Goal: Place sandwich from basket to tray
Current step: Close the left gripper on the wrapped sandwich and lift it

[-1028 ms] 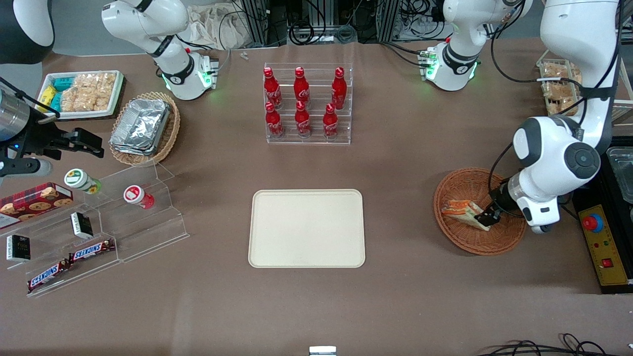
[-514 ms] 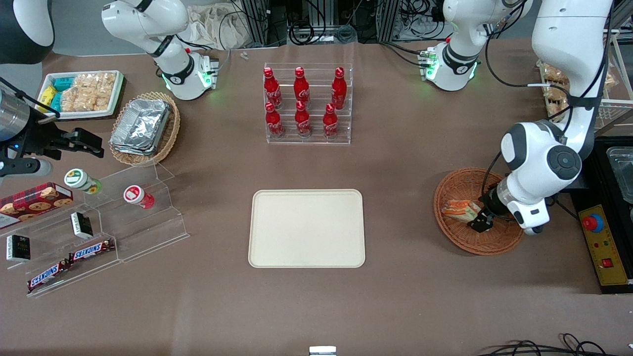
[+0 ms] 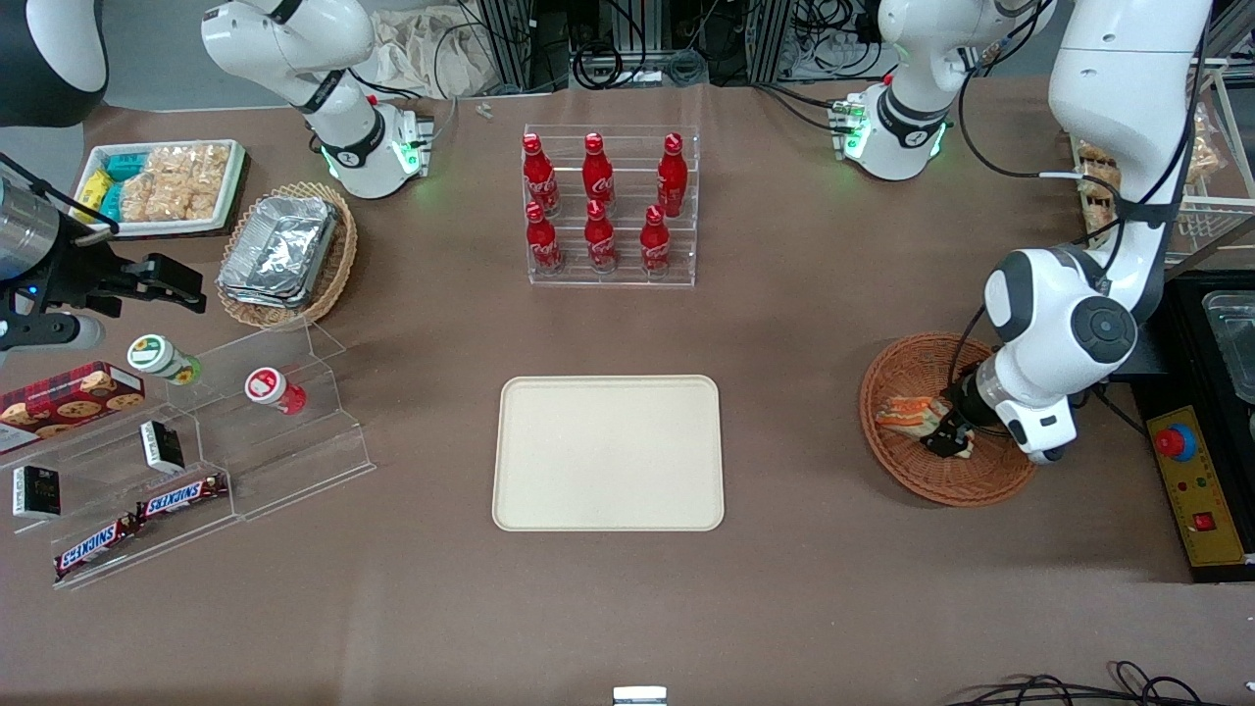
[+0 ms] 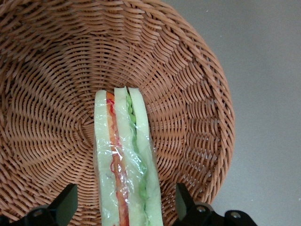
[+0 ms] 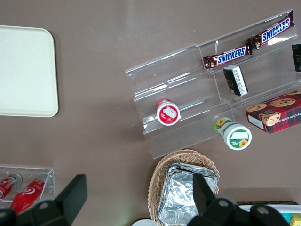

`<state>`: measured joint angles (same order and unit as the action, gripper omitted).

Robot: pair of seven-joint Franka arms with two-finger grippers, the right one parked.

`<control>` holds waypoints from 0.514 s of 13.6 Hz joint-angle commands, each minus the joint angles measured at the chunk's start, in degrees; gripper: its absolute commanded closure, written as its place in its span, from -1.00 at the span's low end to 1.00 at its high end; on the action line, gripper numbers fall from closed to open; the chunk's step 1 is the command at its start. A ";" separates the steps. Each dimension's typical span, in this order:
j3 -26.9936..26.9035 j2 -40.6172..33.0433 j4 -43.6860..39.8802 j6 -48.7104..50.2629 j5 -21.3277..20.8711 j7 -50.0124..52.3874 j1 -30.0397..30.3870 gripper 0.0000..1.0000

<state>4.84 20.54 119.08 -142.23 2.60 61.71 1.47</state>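
Matte brown table, smooth cream tray lying flat. Round woven wicker basket cradling plastic-wrapped triangular sandwich. Gripper low inside, fingers spread, straddling the wedge ungrasped.

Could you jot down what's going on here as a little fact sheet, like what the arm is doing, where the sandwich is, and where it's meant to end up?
Working arm's gripper: down inside the basket, fingers open, one on each side of the sandwich, not yet closed
Sandwich: plastic-wrapped, standing on edge in the basket
Basket: round, reddish-brown wicker, toward the working arm's end of the table
Tray: cream, nothing on it, mid-table
Cola bottles: six in a clear rack, farther from the front camera than the tray
Task stage: sandwich not yet lifted
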 commanded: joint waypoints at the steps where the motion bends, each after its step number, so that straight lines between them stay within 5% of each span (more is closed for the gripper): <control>1: -0.09 -0.51 1.33 -1.82 -0.93 2.62 -0.15 -0.72; 7: -0.01 -1.99 0.71 0.36 -0.93 5.53 -0.15 0.44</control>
<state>4.83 20.46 119.09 -142.40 2.60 65.22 1.47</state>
